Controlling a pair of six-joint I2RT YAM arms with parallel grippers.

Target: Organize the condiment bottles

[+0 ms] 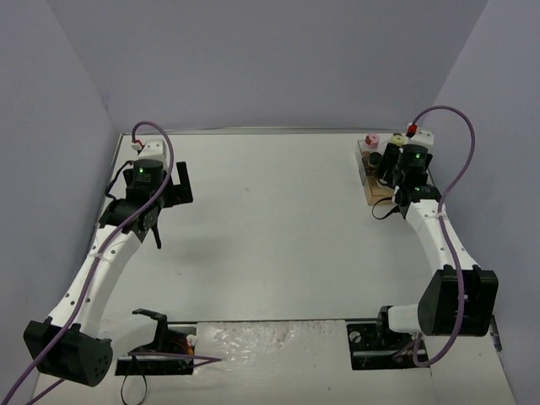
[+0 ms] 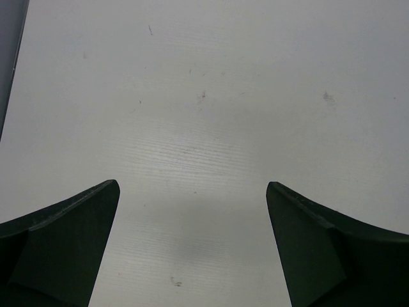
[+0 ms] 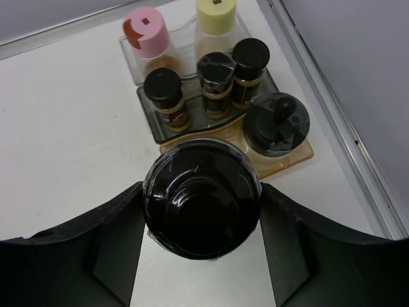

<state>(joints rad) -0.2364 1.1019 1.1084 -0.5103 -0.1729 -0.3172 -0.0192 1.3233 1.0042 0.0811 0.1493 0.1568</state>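
The right fingers point(image 3: 115, 236) grip both sides of a round, glossy black-capped bottle point(image 3: 201, 201) at the near edge of the tiered clear tray point(image 3: 300, 153) in the table's point(image 1: 270, 219) far right corner. A pink-capped shaker point(image 3: 147, 31), a yellow-capped shaker point(image 3: 215, 16) and small black-capped jars point(image 3: 162, 86) stand in the tray, their labels too small to read. The left fingers point(image 2: 70, 236) are spread wide above the table near its left edge.

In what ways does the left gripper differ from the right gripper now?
The left gripper has its jaws wide open with nothing between them; the right gripper has its jaws closed on a black-lidded jar. The left gripper faces only bare table; the right gripper is close to the tray of bottles. Both have dark fingers.
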